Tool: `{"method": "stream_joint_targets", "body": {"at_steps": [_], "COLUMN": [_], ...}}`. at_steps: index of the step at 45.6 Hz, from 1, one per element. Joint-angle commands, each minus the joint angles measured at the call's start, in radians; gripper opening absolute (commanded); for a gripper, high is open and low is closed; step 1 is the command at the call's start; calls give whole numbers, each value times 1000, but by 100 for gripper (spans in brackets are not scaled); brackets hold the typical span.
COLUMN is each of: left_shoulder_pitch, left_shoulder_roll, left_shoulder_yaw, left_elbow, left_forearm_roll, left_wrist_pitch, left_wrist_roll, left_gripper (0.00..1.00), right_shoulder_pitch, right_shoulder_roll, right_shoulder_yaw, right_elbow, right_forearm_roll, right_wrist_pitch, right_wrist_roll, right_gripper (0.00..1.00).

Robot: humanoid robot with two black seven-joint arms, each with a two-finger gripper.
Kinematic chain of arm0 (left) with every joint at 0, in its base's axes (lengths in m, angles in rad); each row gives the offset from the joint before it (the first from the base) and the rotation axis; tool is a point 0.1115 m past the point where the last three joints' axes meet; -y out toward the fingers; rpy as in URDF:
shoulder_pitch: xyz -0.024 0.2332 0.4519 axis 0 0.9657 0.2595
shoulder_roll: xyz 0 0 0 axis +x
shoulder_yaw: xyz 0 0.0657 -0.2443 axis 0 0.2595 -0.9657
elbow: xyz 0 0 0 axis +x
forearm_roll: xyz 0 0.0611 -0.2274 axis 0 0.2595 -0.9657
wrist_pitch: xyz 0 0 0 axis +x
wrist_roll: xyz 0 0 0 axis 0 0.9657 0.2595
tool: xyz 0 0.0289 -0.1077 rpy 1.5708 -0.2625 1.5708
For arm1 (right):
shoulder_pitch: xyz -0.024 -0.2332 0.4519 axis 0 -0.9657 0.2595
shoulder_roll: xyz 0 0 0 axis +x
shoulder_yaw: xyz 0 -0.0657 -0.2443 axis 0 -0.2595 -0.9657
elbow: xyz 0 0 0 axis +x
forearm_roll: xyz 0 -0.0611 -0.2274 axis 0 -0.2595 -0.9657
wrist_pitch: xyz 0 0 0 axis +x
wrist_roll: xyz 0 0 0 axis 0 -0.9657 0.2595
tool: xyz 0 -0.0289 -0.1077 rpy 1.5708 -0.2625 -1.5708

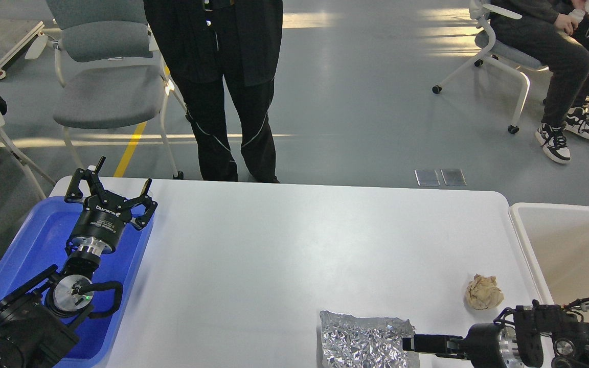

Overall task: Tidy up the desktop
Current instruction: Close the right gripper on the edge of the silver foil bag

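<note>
The desktop (274, 255) fills the middle of my head view: a wide white top, smooth and faintly glossy, with rounded far corners, running from the blue tray (23, 245) on its left end to the off-white bin (575, 245) standing just beside its right edge.

On the desktop, near its front right corner, I see 2 things: a crumpled brownish paper ball (484, 292) and, left of it at the front edge, a wrinkled sheet of silver foil (361, 340).

The blue tray sits on the desktop's left end; what I can see of its floor is bare blue plastic, though my arm covers much of it. The bin's visible inside is plain and pale.

My left gripper (122, 177) hangs over the tray's far right corner, its 2 fingers spread wide with nothing between them. My right gripper (417, 343) reaches in from the right at the foil's right edge; it looks dark and end-on, so I cannot tell its spread.
</note>
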Motion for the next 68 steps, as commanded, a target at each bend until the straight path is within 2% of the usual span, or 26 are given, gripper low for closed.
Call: {"method": "stream_joint_targets", "body": {"at_steps": [1, 14, 18, 22, 23, 25, 26, 28, 30, 31, 55, 68], "left_shoulder_pitch": [0, 0, 0, 0, 0, 0, 0, 0, 0, 0, 0, 0], "left_shoulder_roll": [0, 0, 0, 0, 0, 0, 0, 0, 0, 0, 0, 0], "left_shoulder_yaw": [0, 1, 0, 0, 0, 0, 1, 1, 0, 0, 1, 1], "left_elbow": [0, 0, 0, 0, 0, 0, 0, 0, 0, 0, 0, 0], "left_forearm_roll": [0, 0, 0, 0, 0, 0, 0, 0, 0, 0, 1, 1], "left_wrist_pitch": [0, 0, 0, 0, 0, 0, 0, 0, 0, 0, -1, -1], "left_wrist_roll": [0, 0, 0, 0, 0, 0, 0, 0, 0, 0, 0, 2], "left_gripper": [100, 100, 100, 100, 100, 100, 100, 100, 100, 100, 100, 100], "right_shoulder_pitch": [-36, -48, -45, -41, -38, -35, -33, -33, -33, -35, -2, 87], "right_shoulder_roll": [29, 76, 99, 110, 110, 110, 110, 109, 107, 106, 72, -77], "right_shoulder_yaw": [3, -3, -1, 0, 0, -1, -1, -3, -3, -3, -1, -9], "right_elbow": [-15, -74, -113, -118, -116, -116, -116, -118, -116, -116, -107, -36], "right_forearm_roll": [-37, -81, -106, -108, -108, -108, -108, -108, -108, -108, -115, -104], "right_wrist_pitch": [-22, -22, -23, -28, -28, -22, -22, -22, -22, -22, -27, 1], "right_wrist_roll": [-3, -3, -1, -1, -3, -3, -3, -1, -1, -1, 2, -3], "right_gripper": [100, 100, 96, 76, 68, 39, 30, 20, 2, 0, 0, 0]}}
